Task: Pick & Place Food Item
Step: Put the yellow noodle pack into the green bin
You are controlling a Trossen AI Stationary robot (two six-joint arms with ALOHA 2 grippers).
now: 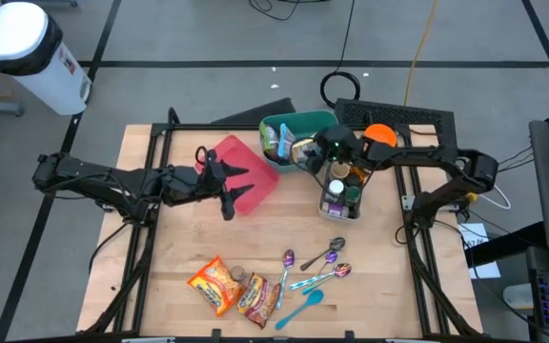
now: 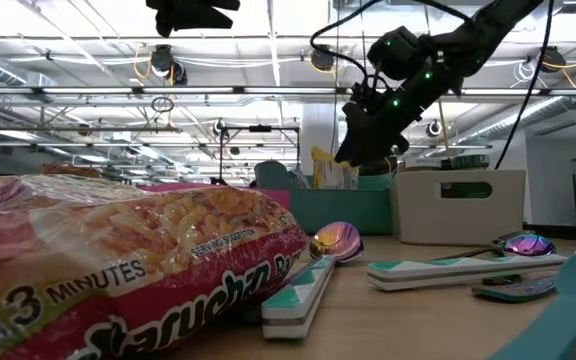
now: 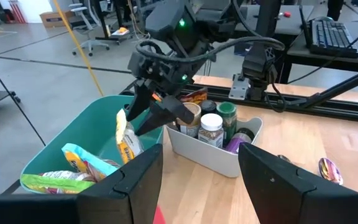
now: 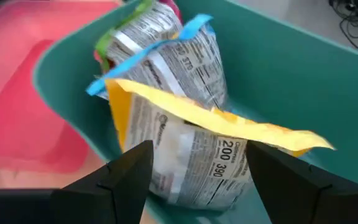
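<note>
Right gripper (image 1: 305, 152) is mine, parked over the teal plastic bin (image 1: 294, 124) at the back of the table, since that's where the snack packets sit. High view: white plastic caddy of jars (image 1: 341, 191) just beside the bin; left gripper (image 1: 232, 181) waits over the pink plastic bin (image 1: 251, 171), fingers apart, holding nothing. Ramen packs (image 1: 236, 289) and spoons (image 1: 317, 267) lie near the front edge, well apart from me.

Low view: I hang above the teal bin's rim, tilted down toward it.

Left wrist view: my fingers (image 3: 160, 112) angle into the teal bin toward a yellow-edged packet (image 3: 124, 138) standing against the wall.

Right wrist view: jaws stand wide, empty, straddling the crinkled foil packet with a yellow edge. It stands upright in the bin, so a slanted pinch looks like the plan. Not gripped yet.
</note>
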